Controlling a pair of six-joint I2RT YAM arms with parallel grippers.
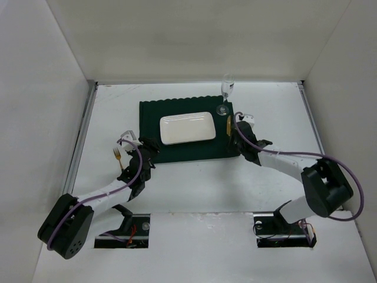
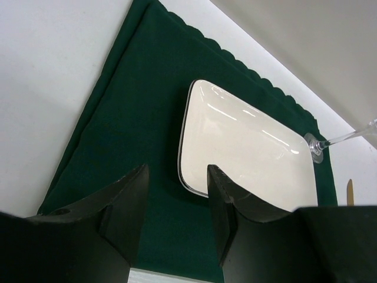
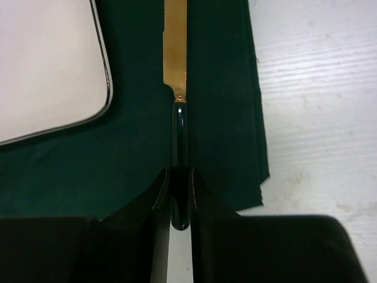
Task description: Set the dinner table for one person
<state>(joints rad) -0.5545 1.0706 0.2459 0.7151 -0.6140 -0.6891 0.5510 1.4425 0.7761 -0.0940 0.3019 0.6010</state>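
The dinner table (image 1: 194,183) is a large white tabletop. A dark green placemat (image 1: 150,118) lies on it with a white rectangular plate (image 1: 187,128) in its middle. A wine glass (image 1: 227,88) stands at the mat's far right corner. My right gripper (image 3: 179,174) is shut on the dark handle of a gold-bladed knife (image 3: 175,47), which lies along the mat's right strip beside the plate (image 3: 47,65). My left gripper (image 2: 177,171) is open and empty over the mat's near left part (image 2: 135,118), close to the plate's corner (image 2: 247,141). A gold fork (image 1: 118,156) lies on the table left of the mat.
White walls enclose the table on three sides. Metal edge strips (image 1: 82,135) run along the left and right sides. Both arm bases (image 1: 283,227) sit at the near edge. The wine glass foot (image 2: 315,147) is close to the plate's far right corner.
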